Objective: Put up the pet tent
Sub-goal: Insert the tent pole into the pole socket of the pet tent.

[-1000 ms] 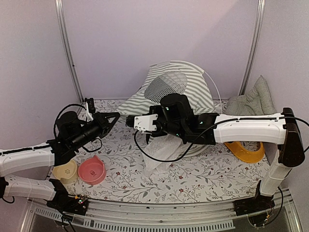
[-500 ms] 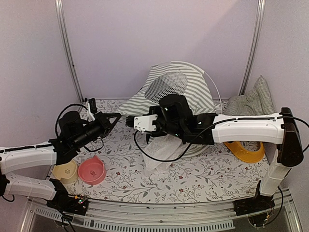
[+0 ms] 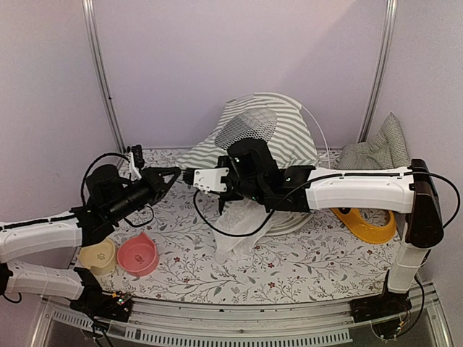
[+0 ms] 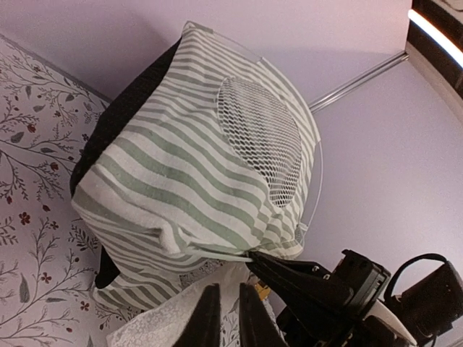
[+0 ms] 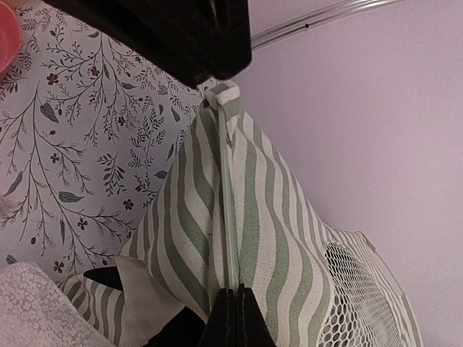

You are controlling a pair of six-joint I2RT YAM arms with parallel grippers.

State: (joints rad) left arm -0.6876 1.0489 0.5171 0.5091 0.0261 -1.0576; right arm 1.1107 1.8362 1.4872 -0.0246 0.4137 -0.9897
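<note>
The pet tent (image 3: 278, 130), green-and-white striped with a round mesh window, leans half raised against the back wall. Its white lace curtain (image 3: 242, 228) spills forward onto the table. My right gripper (image 3: 189, 176) is shut on the tent's striped edge, where a thin white pole runs inside the hem (image 5: 230, 217). The pinch shows in the right wrist view (image 5: 242, 293). My left gripper (image 3: 173, 173) sits just left of that stretched corner. Its jaws (image 4: 226, 307) stand barely apart with nothing between them, and the lace (image 4: 159, 322) lies behind them.
A pink bowl (image 3: 137, 254) and a cream bowl (image 3: 98, 254) sit near the left arm. An orange bowl (image 3: 369, 225) lies under the right arm. The checked cushion (image 3: 376, 152) rests in the back right corner. Metal posts (image 3: 101, 72) flank the wall.
My right arm has slid left and slightly down, pulling the tent's corner toward the left gripper. The tent body shifted left with it. The left arm has hardly moved.
</note>
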